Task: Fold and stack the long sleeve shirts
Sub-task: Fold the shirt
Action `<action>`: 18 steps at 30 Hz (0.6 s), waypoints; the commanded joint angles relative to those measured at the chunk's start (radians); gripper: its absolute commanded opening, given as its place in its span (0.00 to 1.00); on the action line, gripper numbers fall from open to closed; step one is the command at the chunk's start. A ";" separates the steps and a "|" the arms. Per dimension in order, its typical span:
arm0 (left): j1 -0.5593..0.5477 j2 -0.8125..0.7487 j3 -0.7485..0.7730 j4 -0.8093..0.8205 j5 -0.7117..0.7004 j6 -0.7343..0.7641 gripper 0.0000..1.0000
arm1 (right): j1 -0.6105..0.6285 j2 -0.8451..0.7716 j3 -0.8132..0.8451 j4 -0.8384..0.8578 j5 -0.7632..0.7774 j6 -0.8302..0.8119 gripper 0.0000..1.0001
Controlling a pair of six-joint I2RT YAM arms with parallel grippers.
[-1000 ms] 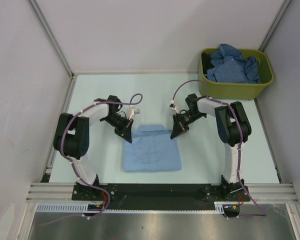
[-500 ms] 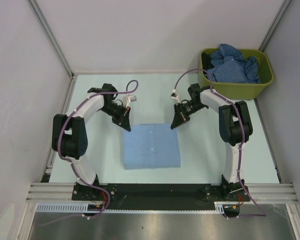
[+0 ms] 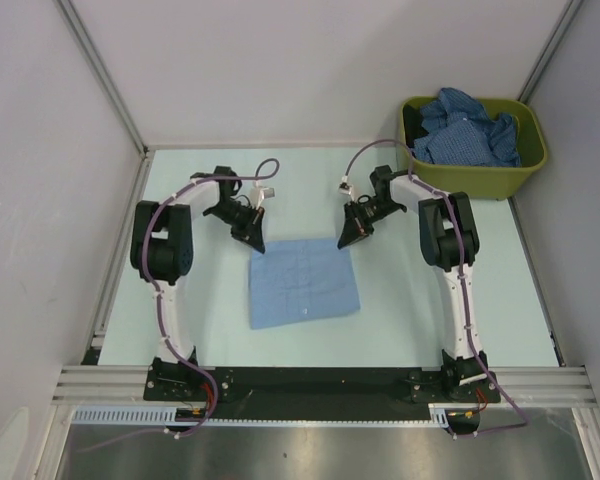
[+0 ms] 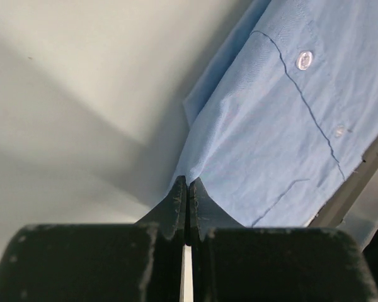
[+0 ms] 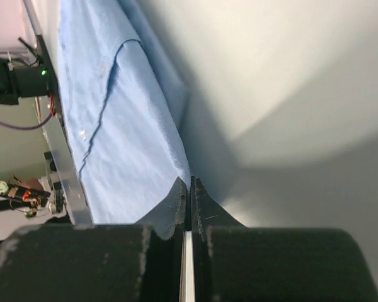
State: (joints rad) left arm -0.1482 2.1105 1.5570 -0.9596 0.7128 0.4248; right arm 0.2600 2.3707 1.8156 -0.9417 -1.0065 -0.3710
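Pale green and smooth, the table (image 3: 405, 310) carried one light blue shirt (image 3: 305, 285), folded into a flat rectangle at the centre of the top view and lying a little crooked. The left gripper (image 4: 187, 184) was clenched on its upper left corner and the right gripper (image 5: 189, 182) on its upper right corner, each with only a thin bite of cloth between closed black fingers. I judged this the main danger: the fabric looked soft, thin and finely woven, so a corner could slide out, or an uneven pull could twist the rectangle and open the folds. Small pale buttons (image 4: 304, 60) and a stitched seam crossed the cloth. At the upper right a hard olive bin (image 3: 470, 180) held crumpled darker blue shirts (image 3: 470, 135), not yet folded.
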 commanded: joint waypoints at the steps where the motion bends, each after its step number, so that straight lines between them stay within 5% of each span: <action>1: 0.042 0.026 -0.012 0.090 -0.068 -0.029 0.00 | -0.013 0.042 0.051 0.095 0.054 0.059 0.00; 18: 0.055 -0.207 -0.135 0.036 0.001 -0.012 0.00 | 0.065 -0.139 -0.026 0.103 -0.009 0.087 0.00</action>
State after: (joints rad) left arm -0.1120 1.9945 1.4563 -0.8978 0.7170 0.3931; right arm 0.3019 2.2883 1.7786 -0.8356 -1.0035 -0.2852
